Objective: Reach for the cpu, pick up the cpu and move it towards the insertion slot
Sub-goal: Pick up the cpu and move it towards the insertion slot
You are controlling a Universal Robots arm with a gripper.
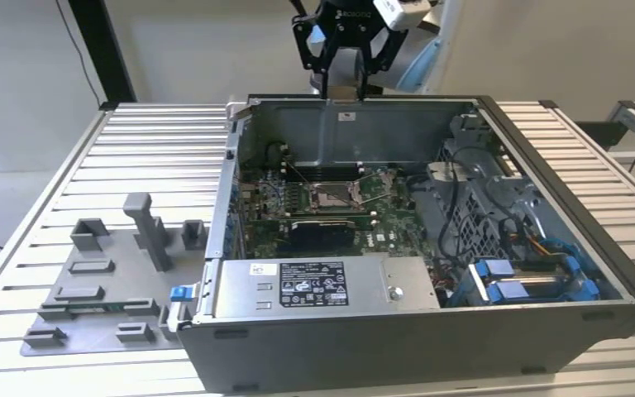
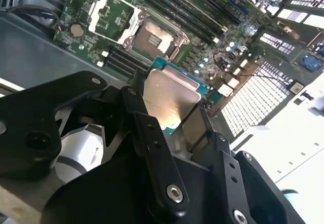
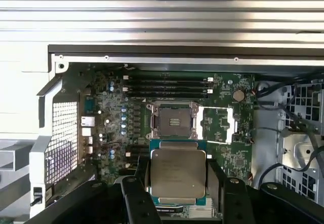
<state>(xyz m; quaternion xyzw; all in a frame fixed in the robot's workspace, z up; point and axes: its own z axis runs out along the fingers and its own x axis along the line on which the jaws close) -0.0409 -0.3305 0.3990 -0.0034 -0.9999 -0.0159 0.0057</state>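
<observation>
Tool [image 3: 178,181] clamped on the cpu [image 3: 178,172], black fingers [image 3: 214,176] pressing two opposite edges; silvery face turned toward both wrist cameras. In the exterior view, fingertips just above the rear wall of the case [image 1: 428,347], chip itself too small to make out there. Below and beyond the held cpu [image 2: 169,102]: the slot [image 3: 172,121], frame swung open, brownish centre exposed, apart from the chip. Around the slot [image 2: 152,37]: green board [image 3: 223,148]. Outside the case, on the ribbed tabletop [image 1: 108,157]: grey fixture blocks [image 1: 108,281].
</observation>
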